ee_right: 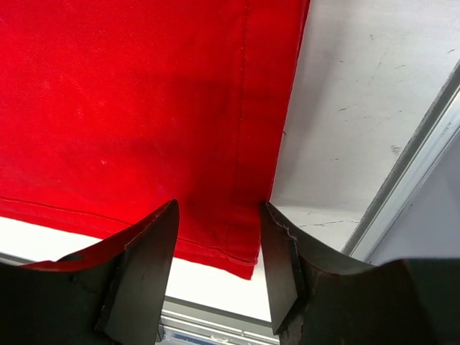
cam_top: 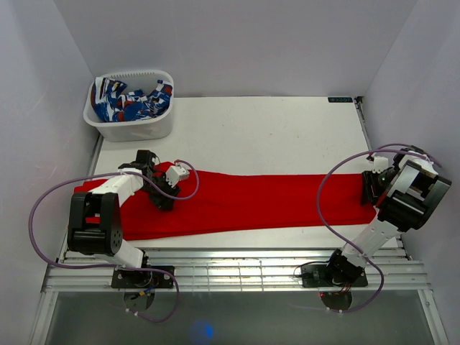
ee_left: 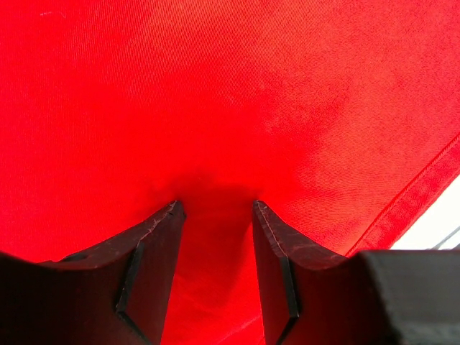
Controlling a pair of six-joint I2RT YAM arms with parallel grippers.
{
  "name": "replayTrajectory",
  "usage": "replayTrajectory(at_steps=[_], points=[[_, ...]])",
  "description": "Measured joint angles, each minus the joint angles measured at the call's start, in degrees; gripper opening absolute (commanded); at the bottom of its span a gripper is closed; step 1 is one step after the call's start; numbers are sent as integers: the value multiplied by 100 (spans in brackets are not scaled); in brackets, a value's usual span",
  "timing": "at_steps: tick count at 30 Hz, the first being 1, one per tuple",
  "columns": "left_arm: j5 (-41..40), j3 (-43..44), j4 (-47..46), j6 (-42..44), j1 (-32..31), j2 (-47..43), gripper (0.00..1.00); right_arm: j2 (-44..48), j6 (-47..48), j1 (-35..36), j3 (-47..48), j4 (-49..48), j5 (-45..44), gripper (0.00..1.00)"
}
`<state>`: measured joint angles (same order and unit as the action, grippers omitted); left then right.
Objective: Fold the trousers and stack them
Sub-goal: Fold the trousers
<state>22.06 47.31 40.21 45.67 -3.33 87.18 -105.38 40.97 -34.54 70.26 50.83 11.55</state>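
Note:
The bright red trousers (cam_top: 251, 203) lie flat in a long band across the table, waist end at the left and leg ends at the right. My left gripper (cam_top: 164, 198) is open, its tips down on the cloth near the left end. In the left wrist view the red cloth (ee_left: 230, 100) fills the frame and runs between the parted fingers of the gripper (ee_left: 215, 208). My right gripper (cam_top: 371, 188) is open over the leg end. In the right wrist view it (ee_right: 219, 208) straddles the hem corner of the trousers (ee_right: 144, 108).
A white basket (cam_top: 136, 129) with blue-white-red patterned cloth (cam_top: 129, 100) stands at the back left corner. The white table (cam_top: 273, 136) has a raised right edge rail (ee_right: 410, 172) close to my right gripper. A metal rail runs along the near edge (cam_top: 237, 269).

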Motion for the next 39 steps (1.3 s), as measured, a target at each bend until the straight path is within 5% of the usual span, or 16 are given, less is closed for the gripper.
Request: replayTrajectory(at_steps=[3, 5, 9, 13, 17, 33, 39], points=[[0, -2, -4, 2, 0, -2, 56, 0, -2, -9, 0, -2, -57, 56], [2, -9, -15, 0, 0, -4, 56, 0, -31, -28, 0, 7, -101, 69], [4, -55, -59, 4, 0, -42, 56, 0, -4, -122, 0, 4, -243, 67], [4, -79, -87, 7, 2, -63, 56, 0, 48, -205, 0, 22, -297, 30], [7, -94, -105, 7, 2, -66, 56, 0, 72, -214, 2, 92, -254, 8], [2, -136, -151, 39, 2, -83, 55, 332, 313, -470, 402, 1067, -79, 8], [4, -162, -184, 33, 2, -105, 56, 334, 452, -584, -160, 824, -232, 8]])
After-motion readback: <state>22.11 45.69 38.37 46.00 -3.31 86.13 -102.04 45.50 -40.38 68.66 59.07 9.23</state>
